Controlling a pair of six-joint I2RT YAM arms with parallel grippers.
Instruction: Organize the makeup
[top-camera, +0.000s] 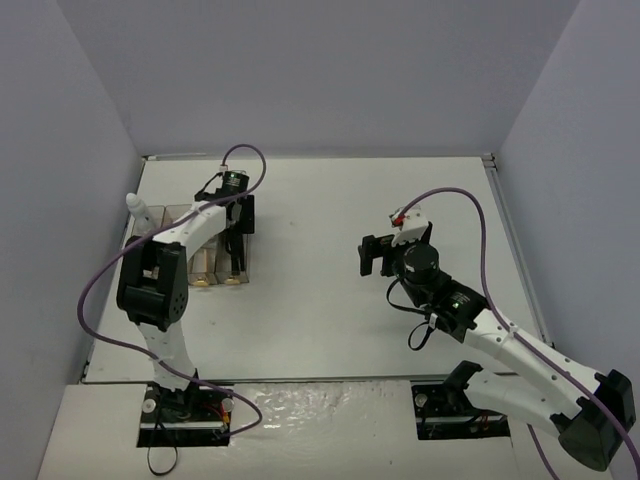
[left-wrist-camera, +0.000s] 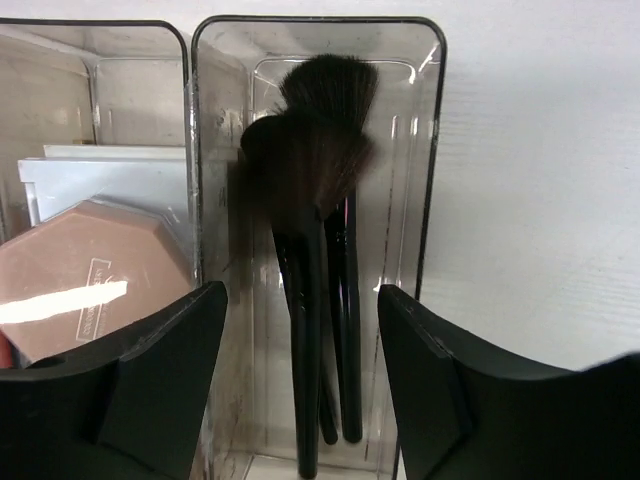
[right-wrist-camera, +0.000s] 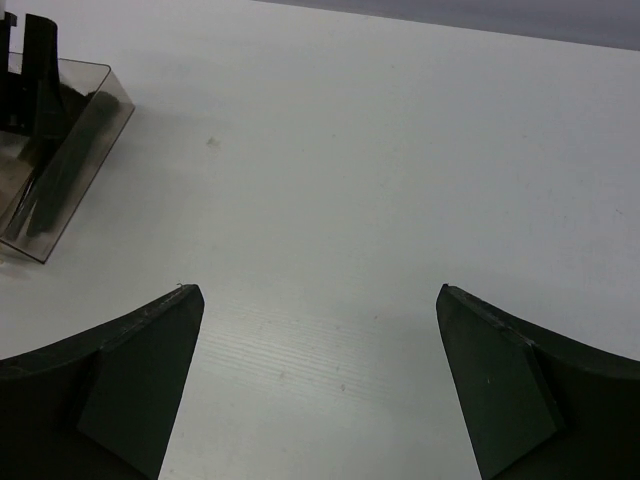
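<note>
Several black-handled brushes (left-wrist-camera: 318, 200) lie in a clear bin (left-wrist-camera: 430, 150), bristles at the far end. In the bin to its left lie a tan palette (left-wrist-camera: 90, 275) and a white pad (left-wrist-camera: 100, 175). My left gripper (left-wrist-camera: 300, 300) is open and empty, hovering over the brush bin with a finger (left-wrist-camera: 165, 380) on each side of the handles; it also shows in the top view (top-camera: 238, 222). A white bottle (top-camera: 133, 205) stands at the far left. My right gripper (right-wrist-camera: 315, 300) is open and empty over bare table, mid-right in the top view (top-camera: 372, 256).
The clear bins (top-camera: 195, 250) stand side by side at the table's left. The brush bin (right-wrist-camera: 100, 90) shows at the upper left of the right wrist view. Grey walls close in the table on three sides.
</note>
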